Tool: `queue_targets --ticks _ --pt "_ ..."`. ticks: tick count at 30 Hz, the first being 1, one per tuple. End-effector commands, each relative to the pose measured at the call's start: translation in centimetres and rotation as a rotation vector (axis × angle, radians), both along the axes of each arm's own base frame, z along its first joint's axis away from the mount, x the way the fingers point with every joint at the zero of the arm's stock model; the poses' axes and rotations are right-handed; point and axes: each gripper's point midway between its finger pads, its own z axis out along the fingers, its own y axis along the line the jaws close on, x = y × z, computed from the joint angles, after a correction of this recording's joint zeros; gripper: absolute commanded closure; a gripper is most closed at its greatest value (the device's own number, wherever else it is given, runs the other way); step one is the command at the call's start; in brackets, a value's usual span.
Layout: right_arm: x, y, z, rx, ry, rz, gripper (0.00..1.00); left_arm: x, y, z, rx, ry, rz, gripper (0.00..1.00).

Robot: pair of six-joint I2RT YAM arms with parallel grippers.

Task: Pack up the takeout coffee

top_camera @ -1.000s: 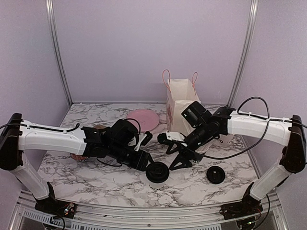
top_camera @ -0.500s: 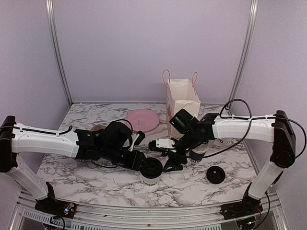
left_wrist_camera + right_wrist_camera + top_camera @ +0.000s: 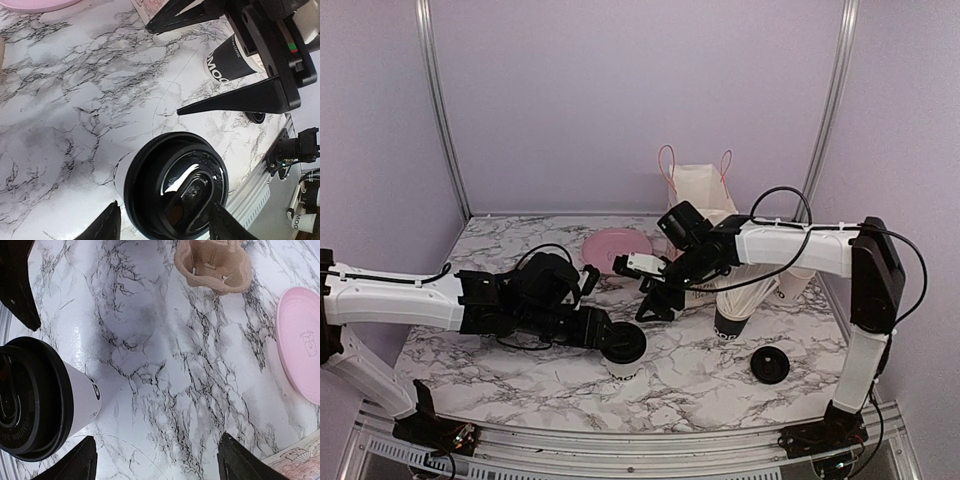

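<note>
A takeout coffee cup (image 3: 622, 350), white with a black lid (image 3: 175, 187), stands on the marble near the front middle, and the right wrist view shows it too (image 3: 35, 405). My left gripper (image 3: 603, 335) is at its top from the left. The jaws are apart, one fingertip (image 3: 112, 220) beside the cup wall and the other in front of the lid rim. My right gripper (image 3: 647, 290) hangs open over bare marble (image 3: 156, 440), just behind that cup. A second cup (image 3: 733, 318) with a dark band and white lettering (image 3: 227, 62) stands under my right forearm.
A loose black lid (image 3: 770, 365) lies at the front right. A paper bag (image 3: 700, 205) with pink handles stands at the back, with a pink plate (image 3: 617, 250) to its left. A brown pulp cup carrier (image 3: 215, 265) sits on the left part of the table.
The lidded cup has shifted left and a little back along with my left gripper. My right gripper has swung left and back, away from the second cup toward the plate.
</note>
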Motion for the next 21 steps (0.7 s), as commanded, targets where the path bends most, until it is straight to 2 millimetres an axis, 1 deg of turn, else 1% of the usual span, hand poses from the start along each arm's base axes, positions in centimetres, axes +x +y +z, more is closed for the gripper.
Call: queue_targets --ticks 1,3,6,8,9,10,11,12,13,14,16,19,20,21 --pt "1.2 -0.3 1.2 0.008 -0.012 -0.039 0.2 0.3 2.2 -0.4 0.071 -0.015 0.065 0.38" --pt "1.2 -0.7 1.8 0.008 -0.012 -0.047 0.2 0.3 2.2 0.4 0.054 -0.027 0.061 0.38" --pt "0.7 -1.4 3.4 0.017 -0.021 -0.054 0.2 -0.3 1.9 2.2 0.004 -0.041 0.024 0.38" --pt "0.2 -1.6 5.1 0.05 -0.02 -0.062 0.21 -0.7 2.5 3.4 -0.041 -0.038 0.047 0.38" --pt "-0.1 -1.6 5.6 0.065 0.001 -0.066 0.21 -0.7 2.9 3.7 -0.055 -0.034 0.068 0.39" --pt "-0.5 -1.8 6.3 0.089 0.033 -0.066 0.21 -0.7 3.5 3.7 -0.062 -0.032 0.095 0.42" --pt "-1.2 -1.7 6.4 0.104 0.078 -0.055 0.23 -0.7 4.1 3.7 -0.071 -0.025 0.122 0.47" --pt "-2.0 -1.7 6.3 0.113 0.131 -0.042 0.25 -0.7 4.5 3.7 -0.085 -0.013 0.144 0.54" --pt "-2.7 -1.6 6.0 0.114 0.183 -0.034 0.29 -0.7 4.8 3.6 -0.102 -0.001 0.163 0.59" --pt "-3.3 -1.6 5.4 0.109 0.236 -0.028 0.33 -0.8 4.6 3.5 -0.13 0.017 0.167 0.64" --pt "-4.5 -1.5 4.2 0.102 0.337 -0.018 0.42 -1.3 3.6 3.5 -0.208 0.056 0.14 0.72" --pt "-4.8 -1.4 2.4 0.076 0.401 -0.038 0.48 -1.6 2.3 2.7 -0.259 0.115 0.123 0.76" --pt "-4.7 -1.4 2.0 0.068 0.408 -0.044 0.49 -1.6 2.2 2.3 -0.259 0.125 0.121 0.76" --pt "-4.6 -1.4 1.8 0.064 0.412 -0.047 0.49 -1.5 1.7 2.4 -0.282 0.122 0.117 0.76"
